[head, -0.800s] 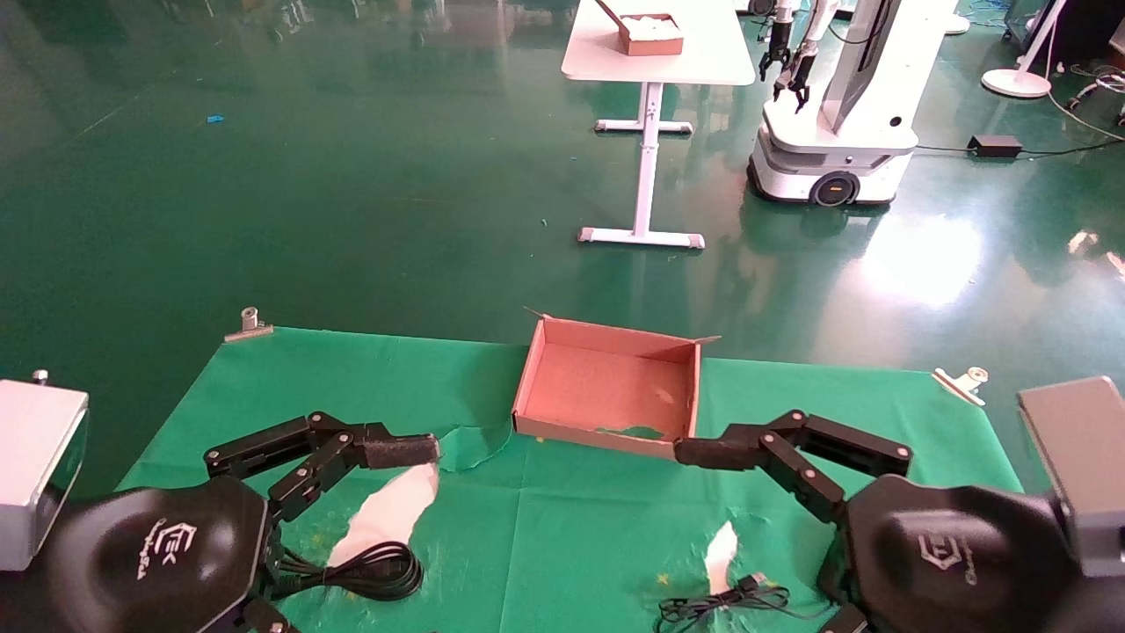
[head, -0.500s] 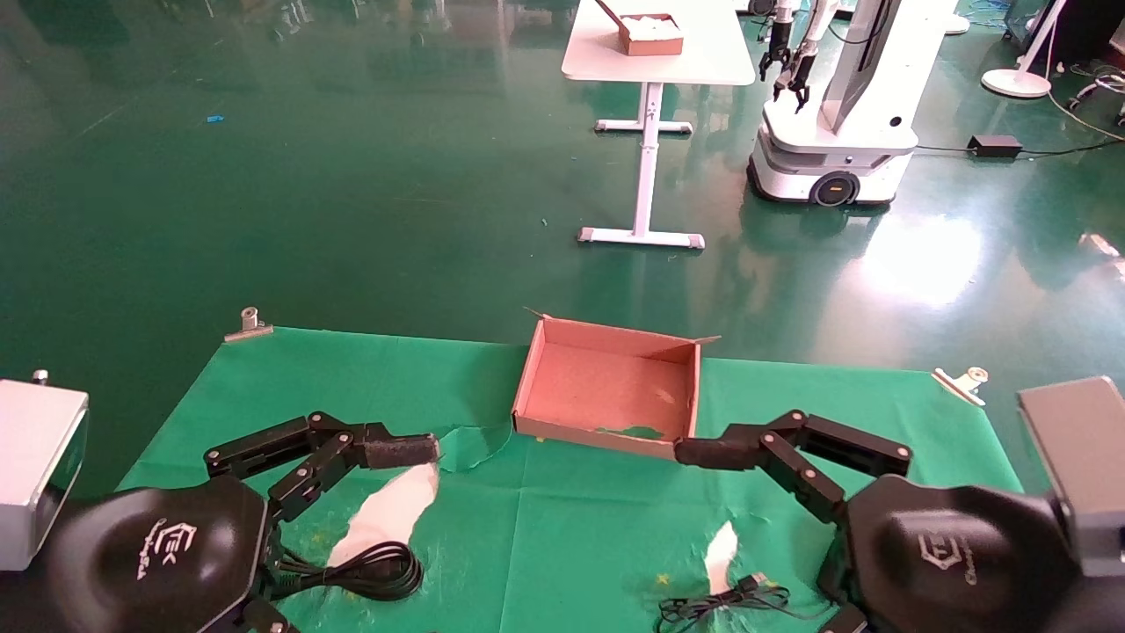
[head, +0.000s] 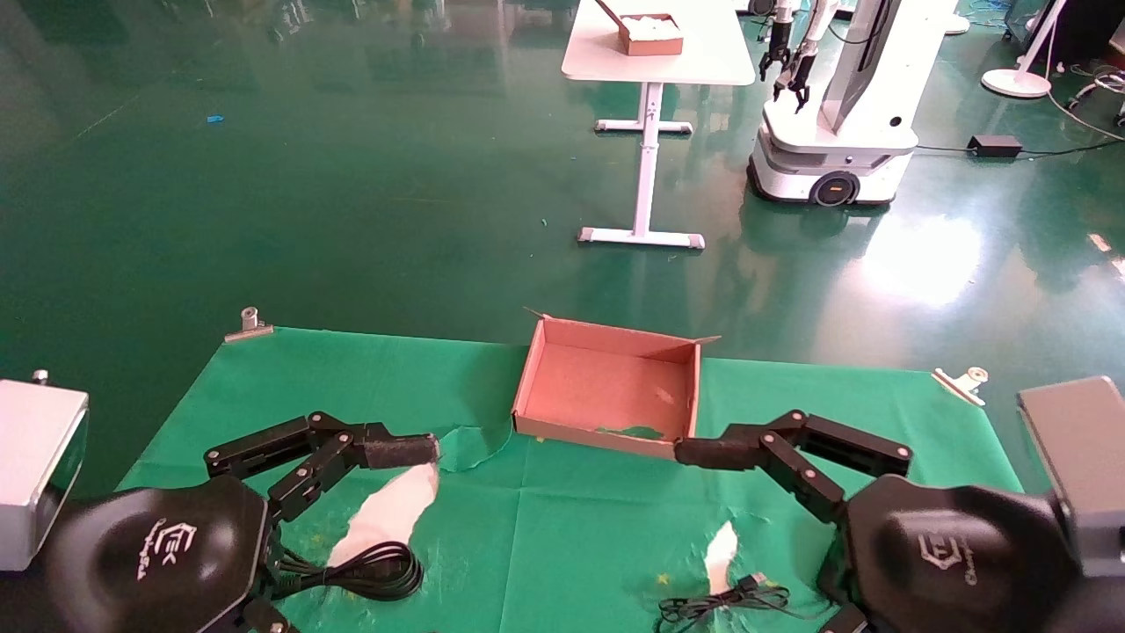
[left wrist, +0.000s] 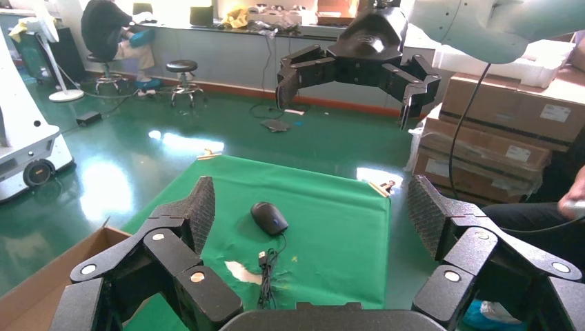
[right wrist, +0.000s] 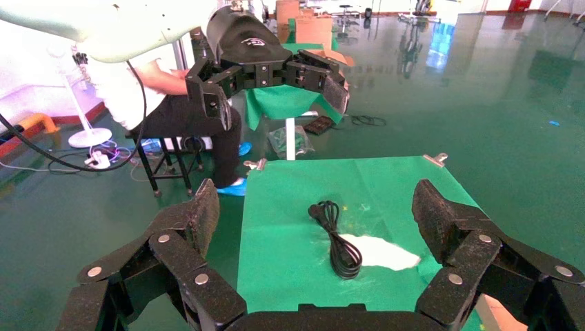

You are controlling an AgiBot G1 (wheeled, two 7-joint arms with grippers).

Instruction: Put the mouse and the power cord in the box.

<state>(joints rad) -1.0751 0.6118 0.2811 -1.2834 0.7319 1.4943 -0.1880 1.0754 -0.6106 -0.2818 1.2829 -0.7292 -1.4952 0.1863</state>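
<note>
- The box (head: 608, 389) sits at the far middle of the green-covered desk (head: 562, 527), with nothing visible inside.
- The left pincer (left wrist: 314, 210) hangs spread above the power cord (head: 369, 570), which is coiled at the desk's near left.
- The right pincer (right wrist: 317, 207), also spread, hangs above the mouse (left wrist: 269, 218); the head view seems to show only its thin cable.

Head view: looking forward and down over the tabletop (head: 571, 527) from above.
Left wrist view: facing right across it, low.
Right wrist view: facing left.
Shared: the green tabletop.
</note>
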